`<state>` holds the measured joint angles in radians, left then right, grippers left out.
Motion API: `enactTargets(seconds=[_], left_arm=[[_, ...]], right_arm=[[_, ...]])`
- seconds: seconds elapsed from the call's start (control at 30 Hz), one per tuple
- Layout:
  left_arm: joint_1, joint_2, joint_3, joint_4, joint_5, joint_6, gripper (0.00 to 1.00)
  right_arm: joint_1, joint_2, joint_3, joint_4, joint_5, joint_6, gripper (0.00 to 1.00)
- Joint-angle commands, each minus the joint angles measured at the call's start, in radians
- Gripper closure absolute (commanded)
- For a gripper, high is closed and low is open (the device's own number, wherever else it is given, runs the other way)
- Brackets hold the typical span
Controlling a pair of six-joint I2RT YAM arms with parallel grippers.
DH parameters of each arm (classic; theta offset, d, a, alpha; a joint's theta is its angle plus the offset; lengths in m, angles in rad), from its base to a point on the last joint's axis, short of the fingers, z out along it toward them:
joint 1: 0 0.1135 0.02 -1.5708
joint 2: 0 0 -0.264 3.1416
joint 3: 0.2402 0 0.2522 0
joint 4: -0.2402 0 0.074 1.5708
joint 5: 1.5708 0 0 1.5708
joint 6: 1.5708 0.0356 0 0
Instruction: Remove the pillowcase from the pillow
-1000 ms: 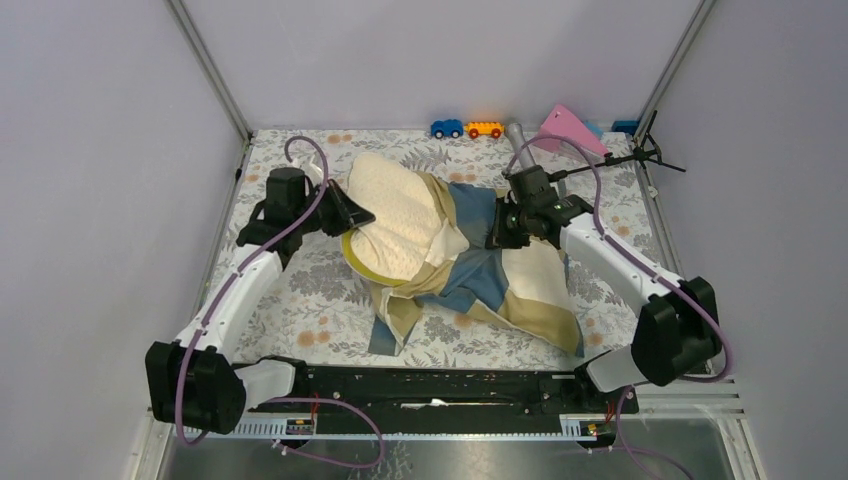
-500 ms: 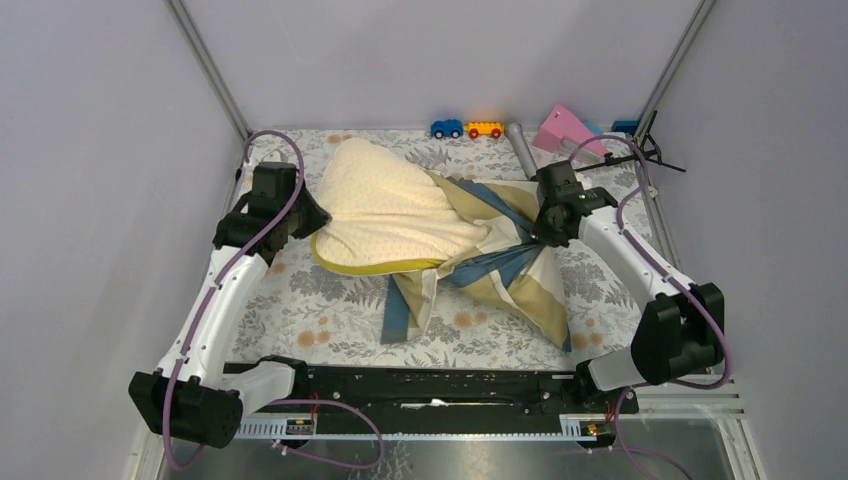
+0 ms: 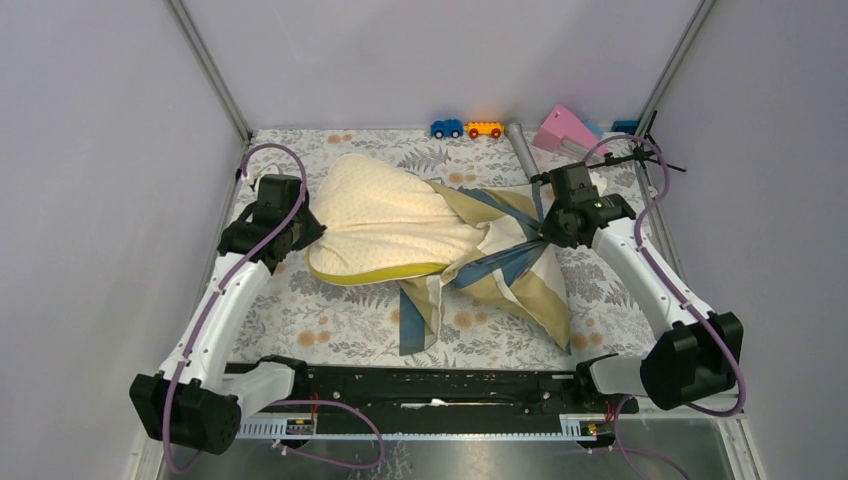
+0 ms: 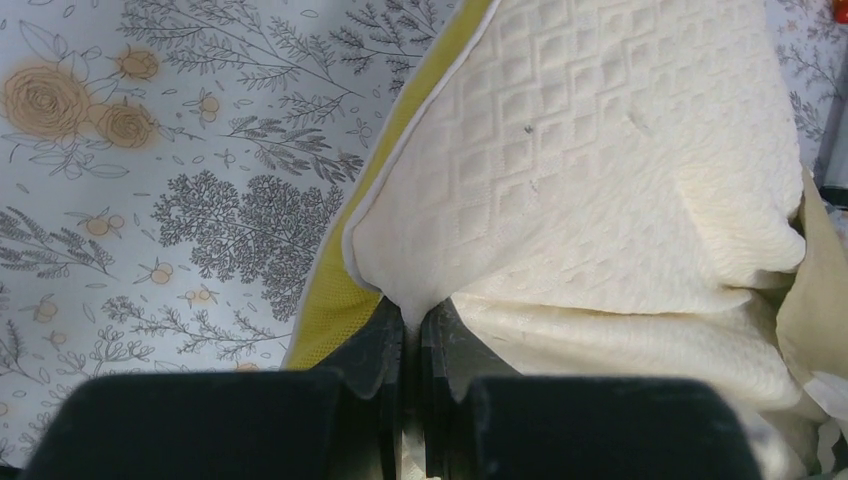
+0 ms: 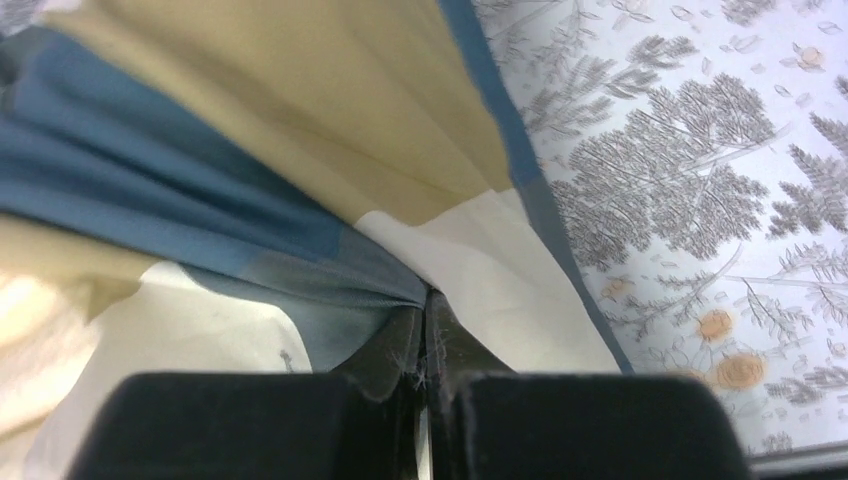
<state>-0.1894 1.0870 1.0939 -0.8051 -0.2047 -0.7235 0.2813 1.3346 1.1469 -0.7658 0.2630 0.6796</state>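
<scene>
Patchwork blue, tan and cream, the pillowcase [image 3: 500,270] lay stretched and bunched on the floral table cover [image 3: 330,320], one flap trailing toward my bases. My right gripper [image 5: 425,305] was clamped on its folds. My left gripper [image 4: 412,322] pinched the quilted cream pillow [image 3: 385,220] at its yellow-trimmed corner. Since half a second before, my right arm had pulled farther right, baring more pillow.

- Left arm [image 3: 215,310]: white links, black joint housings.
- Right arm [image 3: 640,265]: same white and black.
- Purple cables [image 3: 268,146] loop along both arms.
- Gripper fingers [image 4: 375,350]: matte black.
- Black rail [image 3: 430,382] joins the two bases.
</scene>
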Motion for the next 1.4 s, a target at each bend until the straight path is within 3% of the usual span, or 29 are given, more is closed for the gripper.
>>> enactTargets(seconds=[0.0,0.03,0.17,0.3,0.33,0.4,0.47,0.57,0.63,0.7,0.77,0.83,0.9,0.97,1.03,1.13,1.37], left_arm=[[0.068,-0.037,-0.022,0.163,-0.054,0.137,1.0],[0.068,-0.032,-0.035,0.21,0.091,0.138,1.0],[0.067,-0.003,-0.088,0.366,0.38,0.107,1.0],[0.064,0.015,-0.089,0.388,0.397,0.094,1.0],[0.064,0.013,-0.082,0.371,0.354,0.097,1.0],[0.068,0.011,-0.053,0.26,0.123,0.053,1.0],[0.097,0.012,-0.023,0.098,-0.188,-0.029,1.0],[0.146,0.0,-0.013,-0.039,-0.513,-0.064,1.0],[0.146,-0.013,-0.024,-0.064,-0.623,-0.053,1.0],[0.146,-0.02,-0.037,-0.057,-0.619,-0.05,1.0],[0.146,-0.025,-0.05,-0.019,-0.527,-0.044,1.0],[0.146,-0.032,-0.068,0.058,-0.329,0.001,1.0],[0.146,-0.04,-0.089,0.157,-0.088,0.075,1.0],[0.146,-0.039,-0.125,0.267,0.186,0.132,1.0],[0.144,-0.032,-0.18,0.386,0.428,0.12,1.0],[0.132,-0.022,-0.245,0.498,0.591,0.084,1.0],[0.121,-0.064,-0.3,0.456,0.611,0.14,1.0]], right_arm=[[-0.088,-0.064,0.023,0.036,-0.046,-0.198,1.0],[-0.088,-0.057,0.021,0.078,-0.156,-0.192,1.0],[-0.077,-0.042,-0.001,0.186,-0.426,-0.11,1.0],[-0.071,-0.032,0.005,0.187,-0.402,-0.131,1.0],[-0.07,-0.029,0.008,0.172,-0.366,-0.145,1.0],[-0.07,-0.027,0.021,0.112,-0.204,-0.163,1.0],[-0.071,-0.019,0.038,0.009,0.116,-0.131,1.0],[-0.076,-0.012,0.061,-0.142,0.554,-0.042,1.0],[-0.075,-0.033,0.063,-0.179,0.63,-0.006,1.0],[-0.075,-0.053,0.041,-0.144,0.55,-0.017,1.0],[-0.075,-0.055,0.018,-0.088,0.43,-0.048,1.0],[-0.075,-0.047,0.014,-0.033,0.288,-0.112,1.0],[-0.074,-0.038,0.022,0.041,0.023,-0.238,0.97],[-0.073,-0.02,0.038,0.102,-0.309,-0.318,0.76],[-0.066,0.002,0.042,0.161,-0.51,-0.305,0.47],[-0.01,0.026,0.071,0.222,-0.558,-0.291,0.28],[0.218,0.16,0.248,0.232,-0.429,-0.369,0.08]])
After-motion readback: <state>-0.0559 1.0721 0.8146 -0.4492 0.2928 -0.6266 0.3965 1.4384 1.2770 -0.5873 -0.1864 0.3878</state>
